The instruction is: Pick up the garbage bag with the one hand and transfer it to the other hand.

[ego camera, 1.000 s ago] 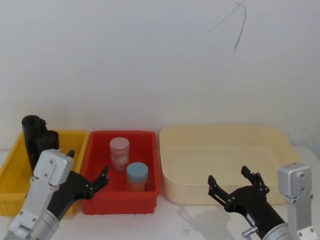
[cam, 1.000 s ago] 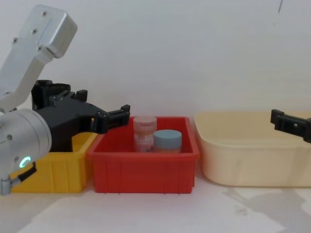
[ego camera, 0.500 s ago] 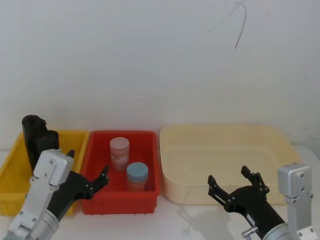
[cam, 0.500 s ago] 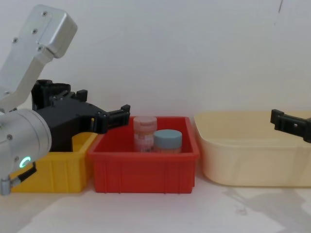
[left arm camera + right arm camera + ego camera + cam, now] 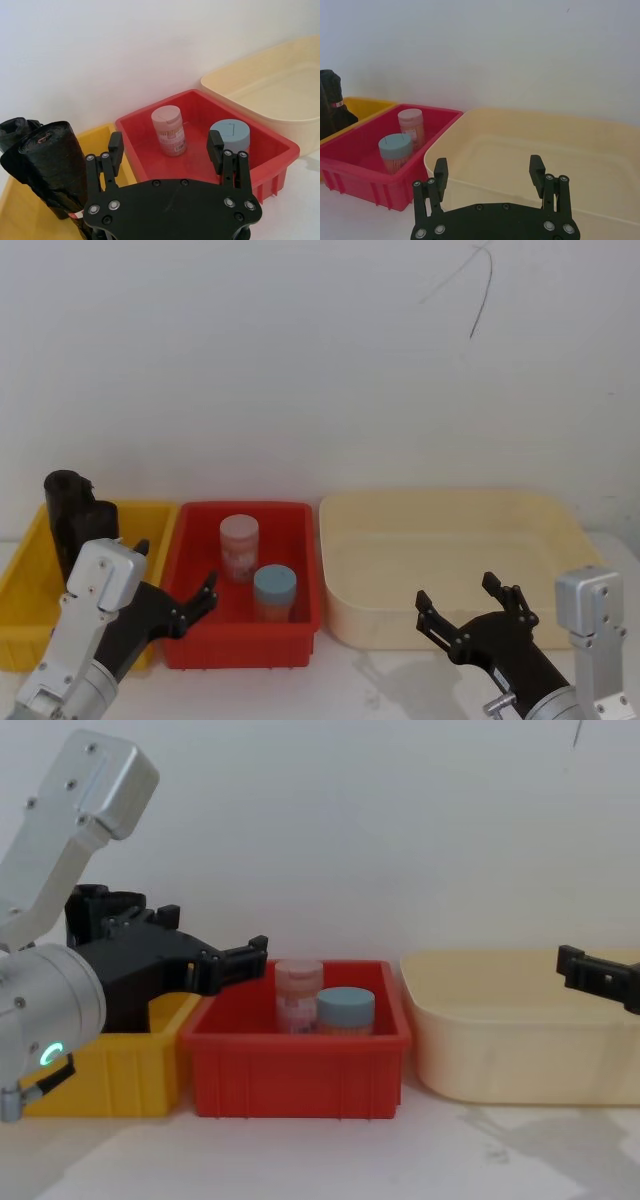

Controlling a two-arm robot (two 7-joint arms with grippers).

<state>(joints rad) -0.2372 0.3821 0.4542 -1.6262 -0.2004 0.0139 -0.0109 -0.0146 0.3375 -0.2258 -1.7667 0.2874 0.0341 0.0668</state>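
The garbage bag point(image 5: 72, 515) is a black roll standing upright at the back left of the yellow bin point(image 5: 25, 585), with a second black bundle beside it. It also appears in the left wrist view point(image 5: 52, 167) and far off in the right wrist view point(image 5: 331, 102). My left gripper point(image 5: 176, 570) hovers open in front of the yellow and red bins, short of the roll, with nothing between its fingers point(image 5: 116, 145). My right gripper point(image 5: 456, 592) hangs open and empty before the cream tub's front rim, and one of its fingers point(image 5: 585, 968) shows in the chest view.
A red bin point(image 5: 295, 625) in the middle holds a pink-capped bottle point(image 5: 239, 545) and a blue-capped jar point(image 5: 273, 590). A wide cream tub point(image 5: 450, 540) stands to the right. A white wall runs close behind all the bins.
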